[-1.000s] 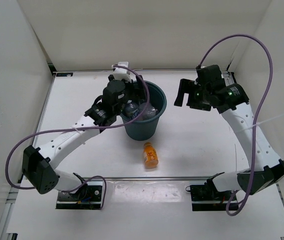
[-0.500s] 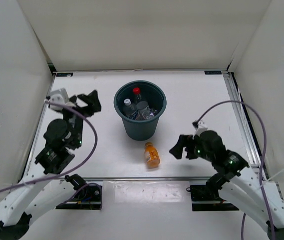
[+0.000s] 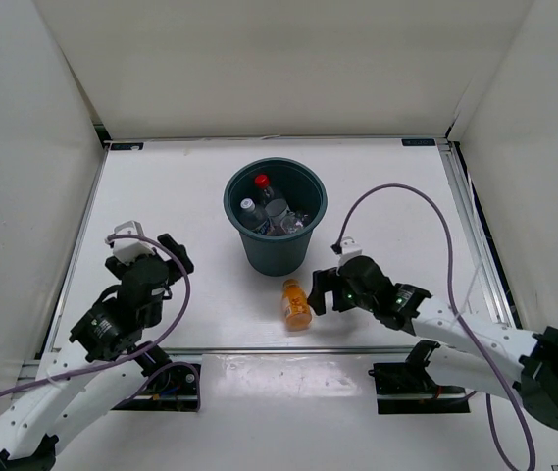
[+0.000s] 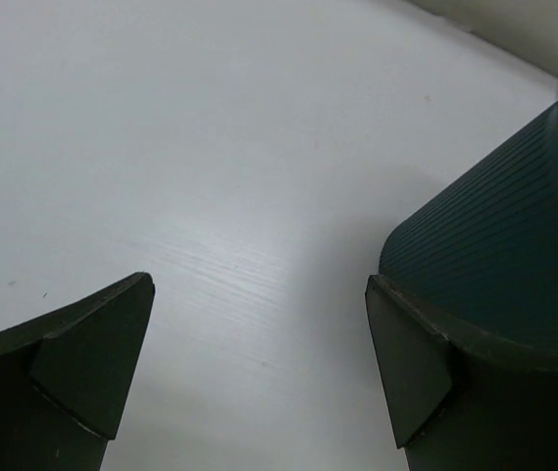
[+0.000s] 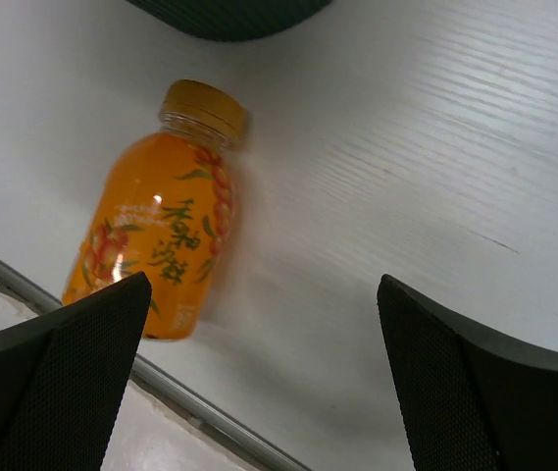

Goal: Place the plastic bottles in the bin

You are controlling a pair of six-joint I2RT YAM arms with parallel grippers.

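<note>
Moved: both arms have pulled back to the near edge; right gripper (image 3: pixel 326 287) now sits just beside the orange bottle (image 3: pixel 297 303).
Left gripper (image 3: pixel 151 247): spread wide, empty, raised and left of the bin (image 3: pixel 228 201).
Right gripper: spread wide, empty; not touching the bottle.
Bin: upright, clear bottles (image 3: pixel 277 212) inside, exact count unclear.
Orange bottle: lying on the table (image 3: pixel 180 186), just in front of the bin.
Left to do: apparently only the orange bottle.

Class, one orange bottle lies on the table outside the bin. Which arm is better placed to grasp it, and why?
Right. The right gripper is open beside the orange bottle, which shows in its wrist view. The left gripper, also open, is farther off, left of the bin.
</note>
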